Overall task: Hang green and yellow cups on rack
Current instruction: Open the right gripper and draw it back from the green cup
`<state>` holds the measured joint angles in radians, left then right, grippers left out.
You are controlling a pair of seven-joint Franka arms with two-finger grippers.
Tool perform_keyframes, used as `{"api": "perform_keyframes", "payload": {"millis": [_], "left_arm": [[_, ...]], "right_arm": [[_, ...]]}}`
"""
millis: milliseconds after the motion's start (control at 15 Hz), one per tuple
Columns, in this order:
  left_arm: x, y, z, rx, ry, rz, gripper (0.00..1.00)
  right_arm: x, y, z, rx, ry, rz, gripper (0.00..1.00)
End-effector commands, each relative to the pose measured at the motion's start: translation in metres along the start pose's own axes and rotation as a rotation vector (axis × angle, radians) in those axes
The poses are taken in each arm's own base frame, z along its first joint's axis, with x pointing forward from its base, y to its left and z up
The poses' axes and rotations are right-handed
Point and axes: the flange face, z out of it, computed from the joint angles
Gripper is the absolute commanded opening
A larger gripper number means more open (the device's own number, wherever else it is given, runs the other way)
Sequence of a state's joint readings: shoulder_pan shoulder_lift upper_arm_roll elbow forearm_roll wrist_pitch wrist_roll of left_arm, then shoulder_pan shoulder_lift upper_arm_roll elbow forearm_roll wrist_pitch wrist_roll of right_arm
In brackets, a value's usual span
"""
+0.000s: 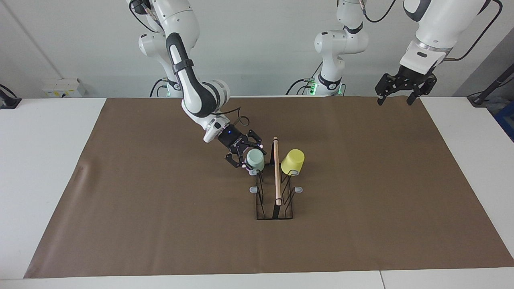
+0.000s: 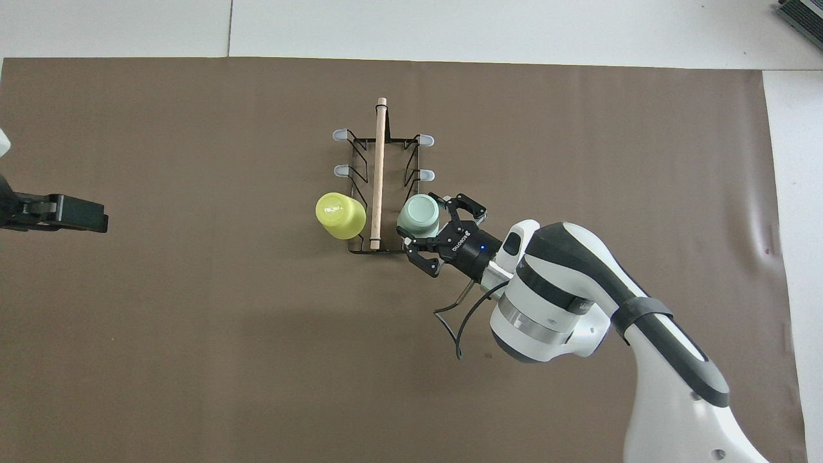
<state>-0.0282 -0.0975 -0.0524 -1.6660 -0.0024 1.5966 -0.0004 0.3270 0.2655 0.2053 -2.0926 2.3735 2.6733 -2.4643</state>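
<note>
1. The right pincer [image 1: 245,154] of the white right arm stands with its fingers spread on either side of the pale mint green plastic cup [image 1: 255,159], its tips just clear of the cup's wall; whether a fingertip touches the cup cannot be told.
2. That green cup sits upside down, base uppermost, on the prong of the black wire rack [image 1: 274,200] nearest the robots, on the side toward the right arm's end of the bench [image 1: 52,168].
3. The bright yellow plastic cup [image 1: 292,161], of matching tapered shape, hangs inverted and tilted on the nearest prong of the rack's side toward the left arm's end, level with the green one.
4. Between the two cups runs the rack's light wooden rod handle [image 2: 379,168], along the top of the frame.
5. Farther from the robots, the four remaining grey-tipped prongs [image 2: 339,135] carry nothing.
6. The rack rests on a brown paper sheet [image 2: 193,334] covering the white bench.
7. The left pincer [image 1: 395,93] waits, fingers apart and holding nothing, high over the sheet's edge at the left arm's end.
</note>
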Motion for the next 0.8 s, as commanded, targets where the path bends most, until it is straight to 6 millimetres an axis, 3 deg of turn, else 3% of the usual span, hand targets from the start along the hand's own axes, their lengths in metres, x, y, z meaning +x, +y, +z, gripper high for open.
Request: {"api": "perform_keyframes", "payload": {"millis": [0, 334, 535, 735], "left_arm": [[-0.011, 0.001, 0.001, -0.013, -0.013, 0.002, 1.0], [-0.01, -0.006, 0.002, -0.02, -0.017, -0.02, 1.0], [0.004, -0.005, 0.003, -0.033, -0.04, -0.022, 1.0], [0.018, -0.006, 0.002, -0.038, -0.054, -0.021, 1.0]], "right_arm": [[-0.001, 0.003, -0.002, -0.043, -0.036, -0.015, 1.0], [0.02, 0.005, -0.014, -0.087, -0.052, -0.046, 1.0], [0.035, 0.005, -0.02, -0.088, -0.043, -0.087, 1.0], [0.05, 0.022, -0.033, -0.089, -0.095, -0.257, 1.0]]}}
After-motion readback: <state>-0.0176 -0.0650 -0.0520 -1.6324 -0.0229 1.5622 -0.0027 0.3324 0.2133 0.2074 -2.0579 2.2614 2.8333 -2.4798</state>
